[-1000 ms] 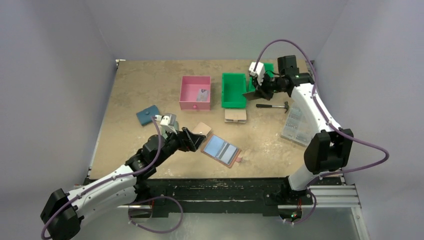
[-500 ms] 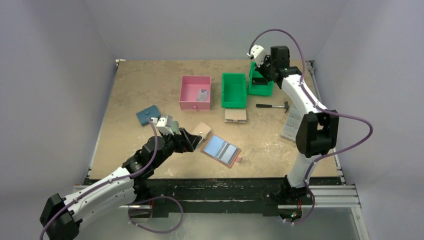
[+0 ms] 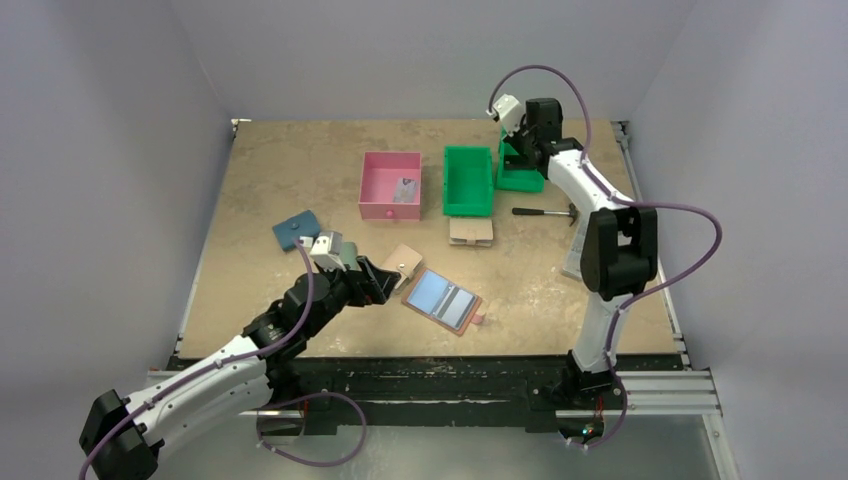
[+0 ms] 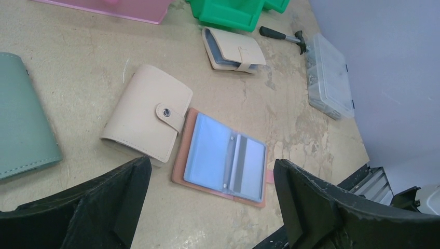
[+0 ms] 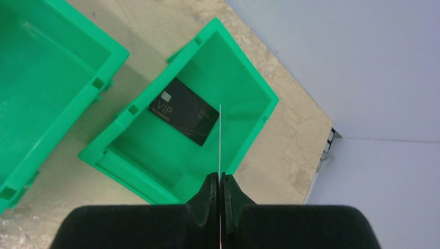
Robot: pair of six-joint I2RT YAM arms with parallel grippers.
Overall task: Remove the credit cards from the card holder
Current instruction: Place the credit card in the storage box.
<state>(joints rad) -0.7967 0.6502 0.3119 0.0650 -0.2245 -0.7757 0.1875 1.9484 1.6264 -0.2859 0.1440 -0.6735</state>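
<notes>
Terracotta card holder (image 4: 220, 155), light blue lining; grey card (image 4: 250, 168) inside, darker stripe. In green bin (image 5: 249, 83): black card (image 5: 183, 111), pale "VIP" lettering. Thin pale card (image 5: 220, 140), edge-on, in black right gripper (image 5: 219, 179). Two beige wallets (image 4: 148, 119) (image 4: 233, 49); one sage green wallet (image 4: 21, 119).

Leather, plastic, scuffed board
Holder (image 4: 220, 155) matt leather, glossy sleeves; bin (image 5: 166, 155) shiny plastic; card (image 5: 182, 111) smooth; table (image 4: 78, 62) rough, worn.

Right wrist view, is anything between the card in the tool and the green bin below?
Nothing visible. The right tool is shut on a thin card, seen edge-on, over the open bin. Only a black card lies flat on the bin's floor.
</notes>
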